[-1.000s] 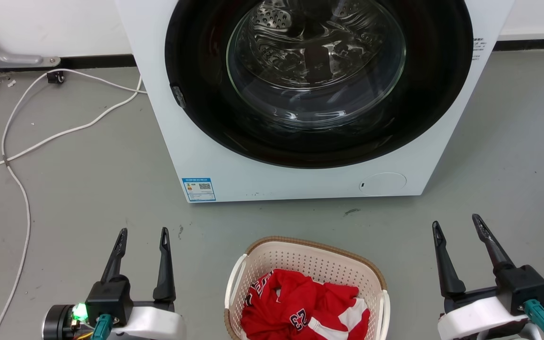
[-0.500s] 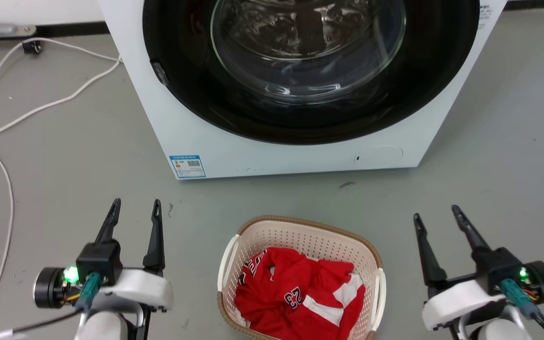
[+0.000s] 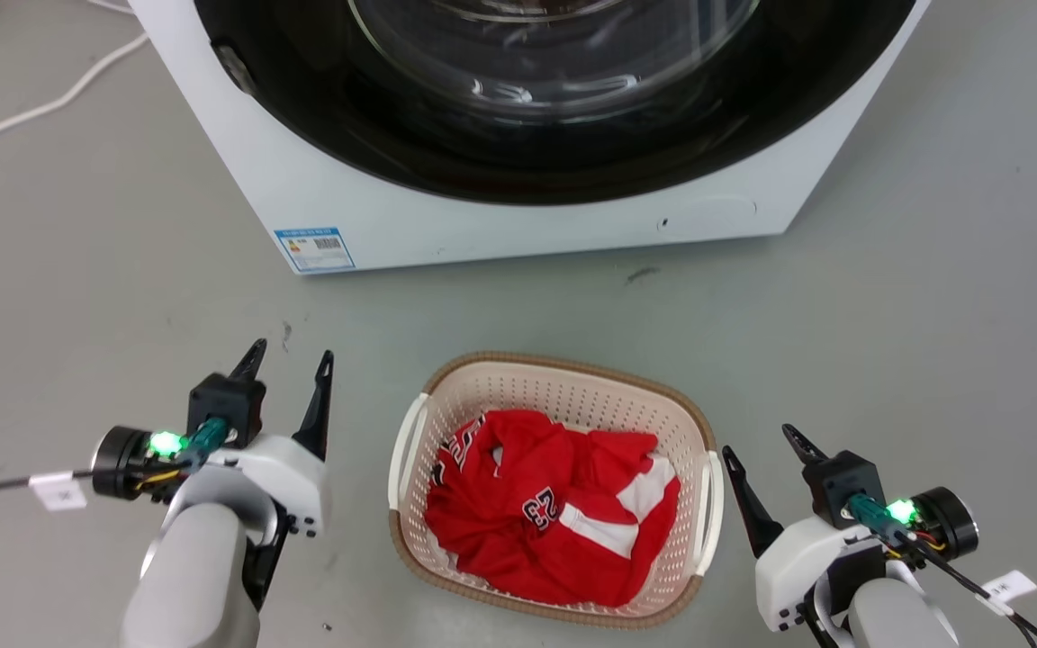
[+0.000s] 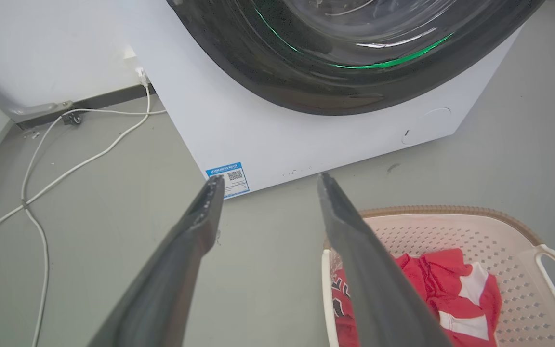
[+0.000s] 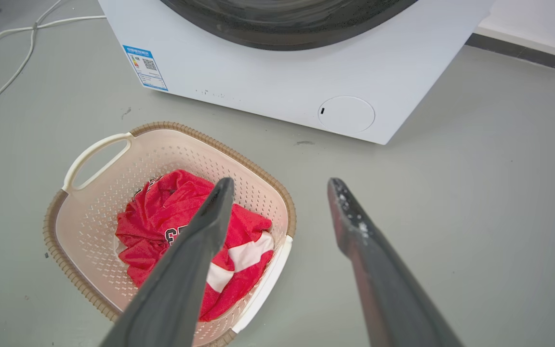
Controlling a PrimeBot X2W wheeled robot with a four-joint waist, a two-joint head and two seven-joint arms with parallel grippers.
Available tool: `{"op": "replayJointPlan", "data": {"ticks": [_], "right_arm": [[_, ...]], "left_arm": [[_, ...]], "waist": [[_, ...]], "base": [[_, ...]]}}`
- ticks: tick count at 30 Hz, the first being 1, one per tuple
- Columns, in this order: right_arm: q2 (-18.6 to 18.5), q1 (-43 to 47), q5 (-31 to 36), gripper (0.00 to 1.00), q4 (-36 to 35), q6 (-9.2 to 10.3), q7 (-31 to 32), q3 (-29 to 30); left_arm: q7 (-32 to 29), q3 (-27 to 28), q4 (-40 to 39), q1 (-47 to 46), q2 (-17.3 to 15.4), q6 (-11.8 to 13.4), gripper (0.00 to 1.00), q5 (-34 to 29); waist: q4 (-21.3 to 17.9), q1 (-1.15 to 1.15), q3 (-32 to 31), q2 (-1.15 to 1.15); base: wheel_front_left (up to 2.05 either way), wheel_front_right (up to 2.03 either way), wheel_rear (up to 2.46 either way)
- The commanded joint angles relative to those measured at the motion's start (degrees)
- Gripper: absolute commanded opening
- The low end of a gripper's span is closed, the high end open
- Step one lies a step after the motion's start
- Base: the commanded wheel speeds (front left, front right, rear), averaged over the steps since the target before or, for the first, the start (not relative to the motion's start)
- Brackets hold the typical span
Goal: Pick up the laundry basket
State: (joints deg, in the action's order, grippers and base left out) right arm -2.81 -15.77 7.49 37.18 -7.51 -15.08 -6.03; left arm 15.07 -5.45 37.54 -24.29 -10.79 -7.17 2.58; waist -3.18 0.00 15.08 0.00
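Two grippers, left [image 3: 290, 353] and right [image 3: 760, 441], fingers spread wide and empty, flank one laundry basket [image 3: 563, 364] on the floor [image 3: 122, 270] before the washing machine [image 3: 482, 225]; red jersey [image 3: 554, 504] inside. Step, as judged: approach. Next calls for each gripper to close inward on its nearer white handle [image 3: 400, 450].

Laundry basket [image 3: 563, 391]: cream perforated plastic, smooth; rim brown, woven-look. Garment [image 3: 518, 531]: red cloth, soft, crumpled. Washer [image 3: 518, 229]: white panel smooth, slight sheen; door glass [image 3: 554, 45] glossy, reflective. Floor [image 3: 933, 315]: grey, matt, scuffed. Left hand [image 3: 292, 352], right hand [image 3: 758, 440]: fingers dark, matt.
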Motion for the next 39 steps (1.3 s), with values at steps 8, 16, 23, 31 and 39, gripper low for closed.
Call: {"op": "replayJointPlan", "data": {"ticks": [8, 16, 23, 31, 39], "right_arm": [[-0.11, -7.99, 0.34, 1.00, 11.49, 0.04, -0.15, -2.68], [-0.13, -13.95, -2.87, 1.00, 20.88, 0.04, -0.14, -5.94], [-0.12, -17.71, -5.21, 1.00, 25.59, 0.04, -0.13, -8.32], [-0.12, -21.55, -9.57, 1.00, 29.26, 0.04, 0.22, -12.04], [-0.12, -24.34, -14.27, 1.00, 30.78, 0.04, 1.85, -15.41]], "left_arm": [[-0.35, -8.86, 13.65, -10.70, -1.05, -0.24, 1.00, 4.47], [-2.83, -17.98, 22.73, -17.92, -1.73, -0.25, 1.00, 10.98], [-5.78, -23.46, 26.35, -21.73, -1.54, -0.25, 1.00, 15.61], [-7.72, -29.05, 28.79, -25.28, -2.44, -0.26, 1.00, 20.47], [-8.81, -33.51, 30.39, -27.72, -3.30, -0.26, 1.00, 23.89]], "waist": [[-1.33, 0.00, 8.06, 0.00], [-2.13, 0.00, 13.47, 0.00], [-2.39, 0.00, 17.56, 0.00], [-3.03, 0.00, 22.11, 0.00], [-3.27, 0.00, 25.72, 0.00]], "base": [[0.00, 0.00, 0.00], [0.00, 0.00, 0.00], [0.00, 0.00, 0.00], [0.00, 0.00, 0.00], [0.00, 0.00, 0.00]]}}
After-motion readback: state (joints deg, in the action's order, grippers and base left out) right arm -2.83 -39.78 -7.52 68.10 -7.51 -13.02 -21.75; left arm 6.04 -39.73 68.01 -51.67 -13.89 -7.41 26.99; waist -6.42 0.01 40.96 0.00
